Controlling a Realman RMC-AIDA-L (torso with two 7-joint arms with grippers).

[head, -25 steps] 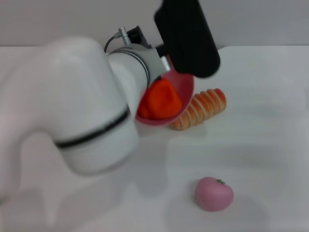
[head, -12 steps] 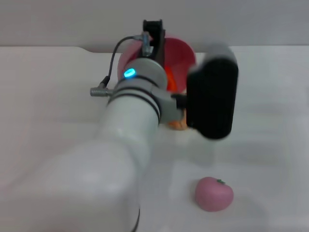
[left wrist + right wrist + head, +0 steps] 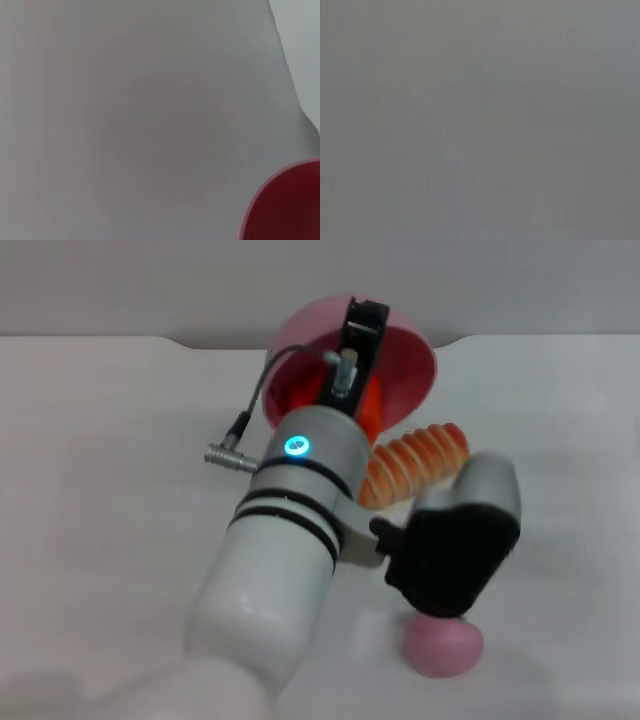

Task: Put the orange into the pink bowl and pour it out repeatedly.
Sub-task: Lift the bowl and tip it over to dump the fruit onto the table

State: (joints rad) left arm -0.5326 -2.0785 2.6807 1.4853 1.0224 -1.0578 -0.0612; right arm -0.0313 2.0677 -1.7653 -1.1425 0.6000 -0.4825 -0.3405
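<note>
In the head view my left arm reaches out over the table, and its gripper (image 3: 364, 318) is shut on the rim of the pink bowl (image 3: 410, 358). The bowl is held up off the table and tipped so its inside faces the camera. The orange (image 3: 371, 406) lies inside the bowl, mostly hidden behind my wrist. A curved edge of the bowl (image 3: 285, 205) shows in a corner of the left wrist view. The right gripper is out of view, and the right wrist view shows only plain grey.
A striped orange-cream bread loaf (image 3: 415, 455) lies on the white table (image 3: 110, 470) just below the bowl. A small pink apple-like toy (image 3: 443, 647) sits near the front, partly hidden by a black part of my arm (image 3: 450, 555).
My left arm has turned and stretched away from the camera. The bowl has swung from hanging low beside the loaf to being raised at the back, with the orange still inside.
</note>
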